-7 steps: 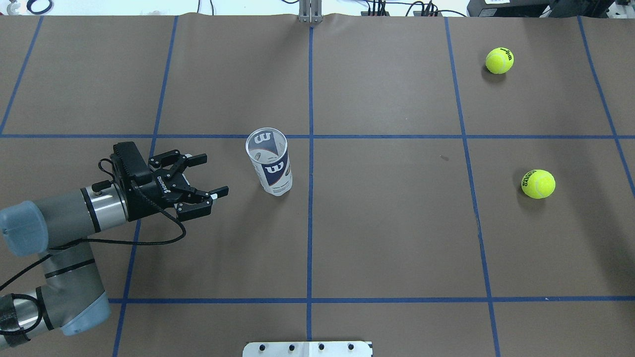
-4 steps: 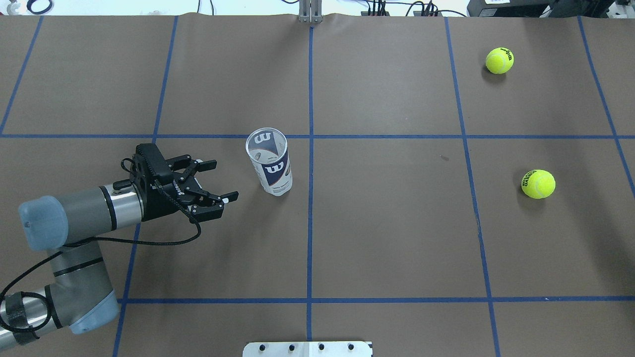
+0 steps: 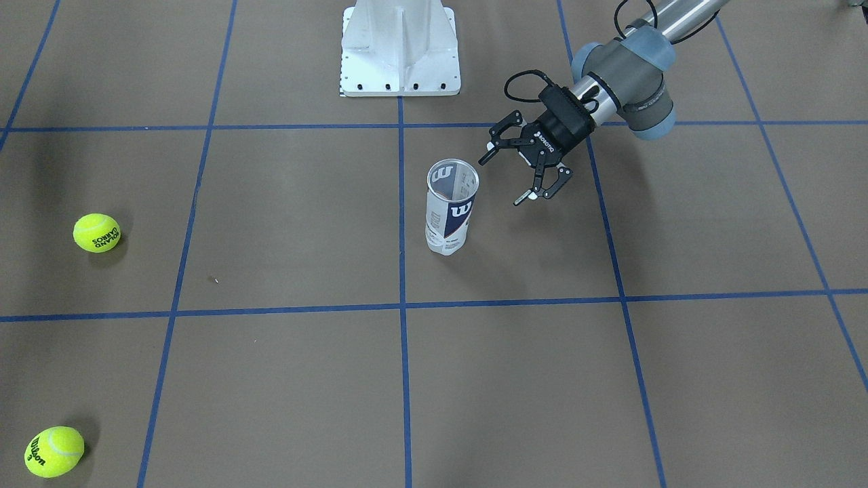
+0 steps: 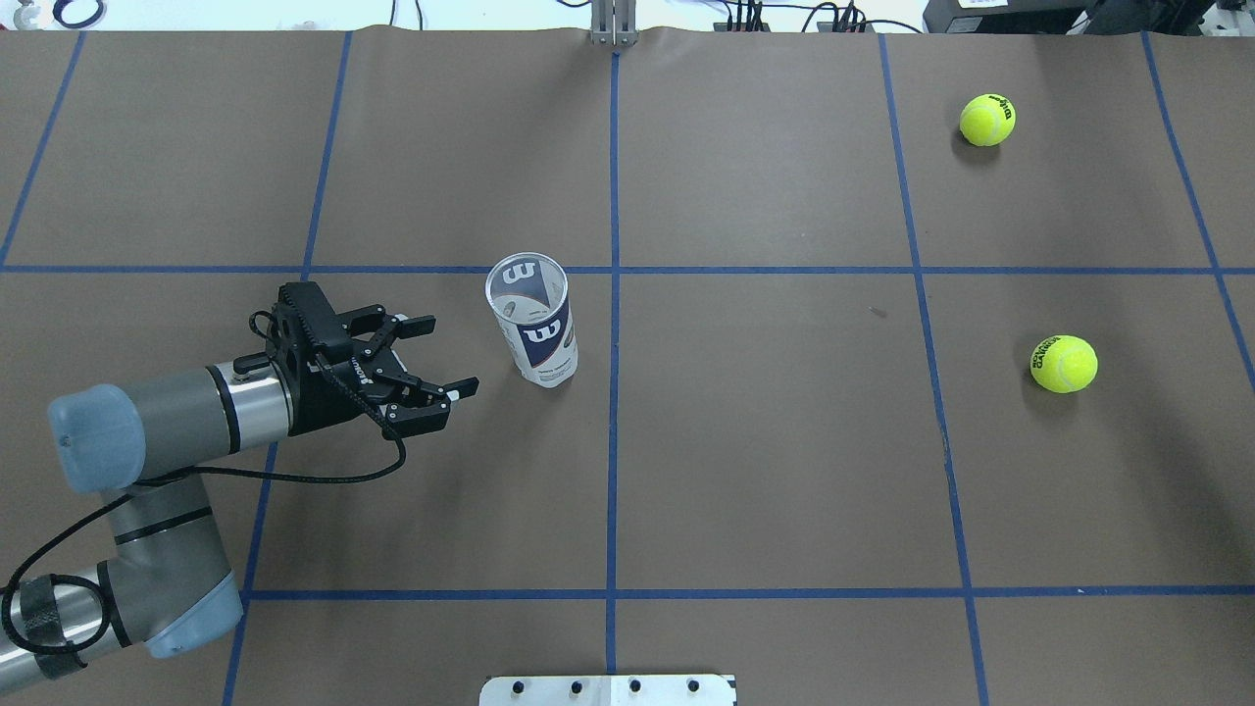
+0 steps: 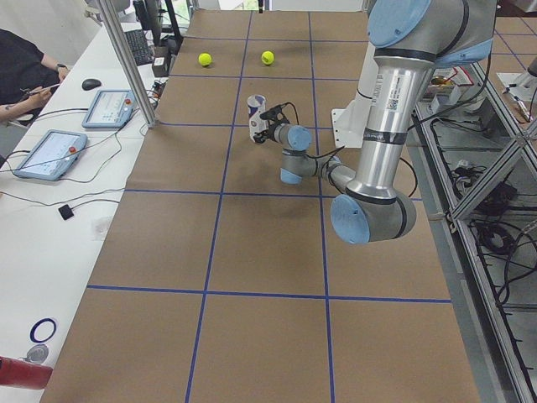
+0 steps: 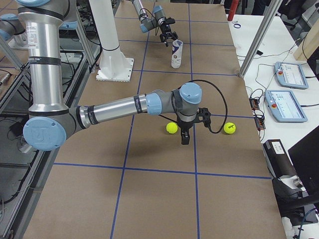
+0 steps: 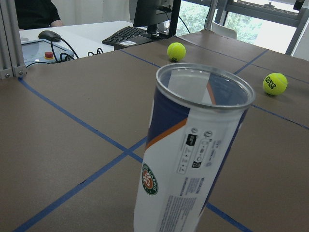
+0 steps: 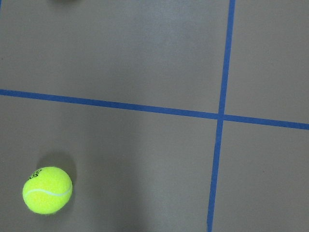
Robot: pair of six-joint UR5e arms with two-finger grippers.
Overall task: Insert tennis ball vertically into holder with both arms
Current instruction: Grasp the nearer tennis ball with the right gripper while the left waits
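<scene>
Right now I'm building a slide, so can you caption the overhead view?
Open left hand beside the upright holder; two tennis balls lie apart, far right.

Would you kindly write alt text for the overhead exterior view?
The open left gripper points at the upright, empty holder without touching it. A far tennis ball and a near tennis ball lie on the right of the table.
</scene>
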